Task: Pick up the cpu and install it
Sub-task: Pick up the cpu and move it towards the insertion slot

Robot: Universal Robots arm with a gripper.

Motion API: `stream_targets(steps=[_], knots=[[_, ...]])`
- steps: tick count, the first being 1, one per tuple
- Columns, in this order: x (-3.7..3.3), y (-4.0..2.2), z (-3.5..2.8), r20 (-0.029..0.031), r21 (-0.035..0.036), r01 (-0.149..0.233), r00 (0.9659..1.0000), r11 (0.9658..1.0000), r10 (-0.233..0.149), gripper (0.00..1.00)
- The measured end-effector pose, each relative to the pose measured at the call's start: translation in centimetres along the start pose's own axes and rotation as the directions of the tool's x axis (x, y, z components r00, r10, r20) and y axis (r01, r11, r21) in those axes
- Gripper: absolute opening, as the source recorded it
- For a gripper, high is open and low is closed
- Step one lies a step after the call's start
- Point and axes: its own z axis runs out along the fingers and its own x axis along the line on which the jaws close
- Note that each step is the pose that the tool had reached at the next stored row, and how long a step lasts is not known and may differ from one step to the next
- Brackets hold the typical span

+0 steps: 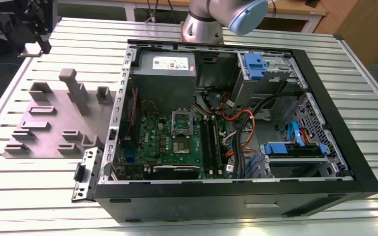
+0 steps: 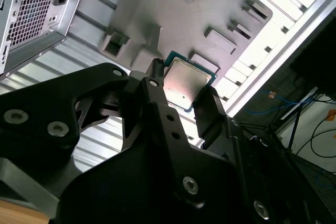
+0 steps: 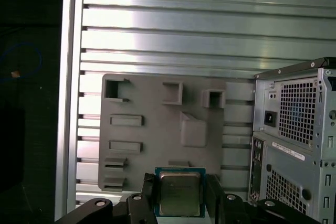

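Currently the cpu (image 3: 179, 193) is gripped by its edges in the claw (image 3: 181, 188), clear above the grey tray (image 3: 152, 129), likely sparing its faces.

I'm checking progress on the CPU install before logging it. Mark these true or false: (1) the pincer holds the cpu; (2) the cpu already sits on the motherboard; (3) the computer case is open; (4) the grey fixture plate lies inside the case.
1. The pincer holds the cpu between its fingers. True.
2. The cpu already sits on the motherboard. False: it is in the pincer, outside the case, with the grey fixture plate behind it in both wrist views.
3. The computer case is open, its inside exposed. True.
4. The grey fixture plate lies inside the case. False: it lies on the slatted table, to the exterior view's left of the case.
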Motion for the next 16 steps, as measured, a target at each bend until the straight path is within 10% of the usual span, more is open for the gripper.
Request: stream_targets(steps=[16], knots=[[-0.76, -0.03, 0.00, -0.0001, 0.0000, 0.000, 1.0000, 1.0000, 0.000, 0.47]])
